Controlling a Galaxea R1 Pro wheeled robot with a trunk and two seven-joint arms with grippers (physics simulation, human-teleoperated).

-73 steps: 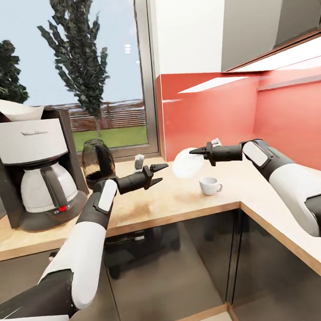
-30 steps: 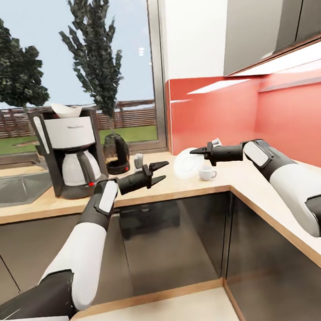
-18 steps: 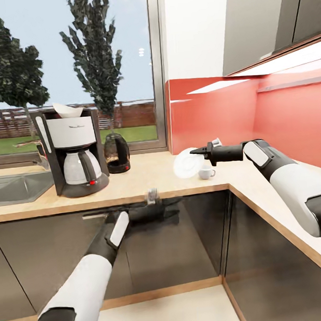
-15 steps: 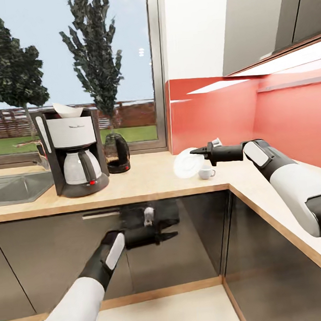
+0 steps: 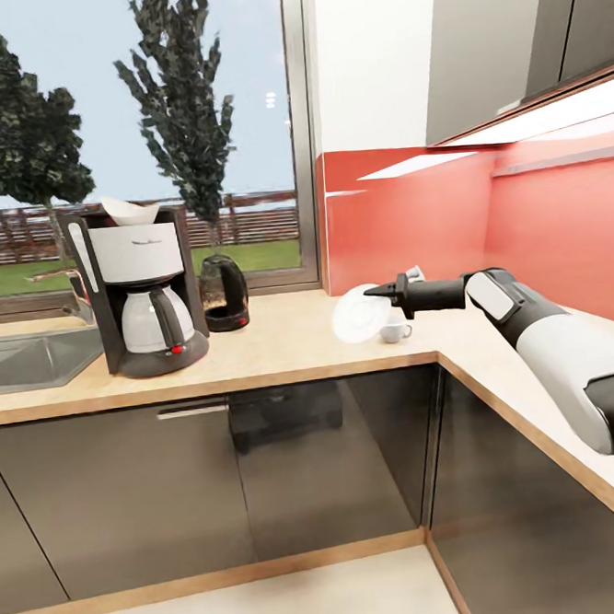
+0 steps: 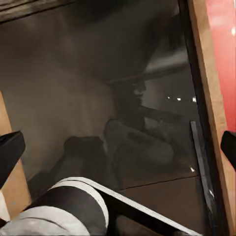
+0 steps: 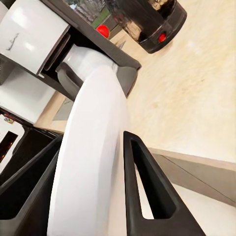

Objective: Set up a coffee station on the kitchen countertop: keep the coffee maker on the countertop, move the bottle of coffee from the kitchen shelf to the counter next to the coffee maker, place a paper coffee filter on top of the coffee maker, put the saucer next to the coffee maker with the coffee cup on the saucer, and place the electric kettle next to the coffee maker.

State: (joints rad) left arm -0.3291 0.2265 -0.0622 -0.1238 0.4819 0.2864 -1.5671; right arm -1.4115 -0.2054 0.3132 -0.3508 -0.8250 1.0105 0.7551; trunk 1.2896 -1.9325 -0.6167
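The saucer (image 5: 360, 314) is held on edge, tilted, above the wooden surface (image 5: 282, 341), clamped at its rim by the right gripper (image 5: 376, 291). In the right wrist view the white disc of the saucer (image 7: 91, 162) runs between the two black fingers (image 7: 147, 191), which are closed against its two faces. Just beside the saucer, on the side away from the coffee maker, the white coffee cup (image 5: 396, 330) stands upright on the surface, under the right forearm.

The coffee maker (image 5: 139, 288) stands well apart from the saucer, towards the sink (image 5: 25, 357), with its white carafe seated in it and a white paper coffee filter (image 5: 129, 210) sitting in its top. The dark electric kettle (image 5: 224, 293) stands just beside the coffee maker, on the side nearer the saucer and a little further back towards the window (image 5: 137, 136). In the right wrist view the coffee maker (image 7: 44, 46) and the kettle (image 7: 147, 19) lie beyond the saucer's edge.

In the left wrist view the left gripper (image 6: 118, 147) faces the dark glossy cabinet front (image 6: 113, 98) below the surface; its fingertips (image 6: 10, 152) sit at opposite edges of the picture, spread wide with nothing between them.
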